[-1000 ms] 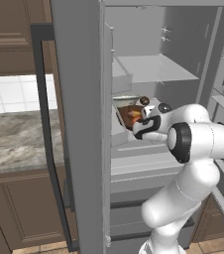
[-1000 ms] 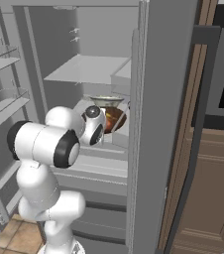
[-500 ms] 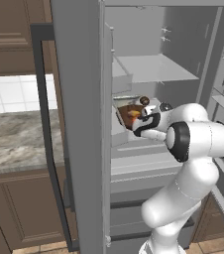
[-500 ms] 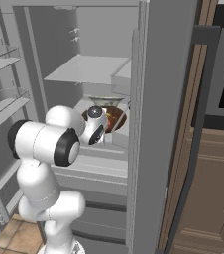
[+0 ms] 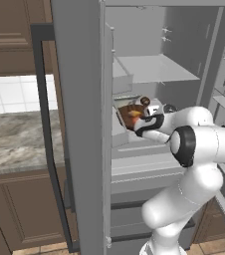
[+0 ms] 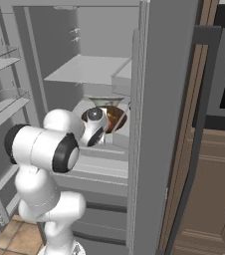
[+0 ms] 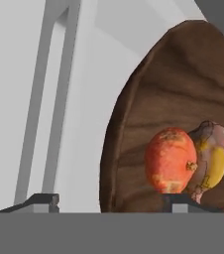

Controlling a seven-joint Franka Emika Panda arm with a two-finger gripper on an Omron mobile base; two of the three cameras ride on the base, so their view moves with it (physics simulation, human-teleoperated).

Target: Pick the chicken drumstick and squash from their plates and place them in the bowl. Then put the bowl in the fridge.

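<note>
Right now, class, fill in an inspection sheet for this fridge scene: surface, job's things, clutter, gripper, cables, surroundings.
Surface: pale grey fridge shelf, bare in front.
Job's things: round dark brown wooden bowl inside the tall grey steel fridge, holding a reddish-orange squash and a yellow-brown chicken drumstick touching it.
Clutter: a pale greenish dish and a small round brown item behind the bowl.
Gripper: two-finger gripper open, tips either side of the bowl's rim.
Cables: nothing seen.
Surroundings: marble counter, dark brown cabinets.

No text, label, brand, number or sign can be read anywhere in these pictures.
</note>
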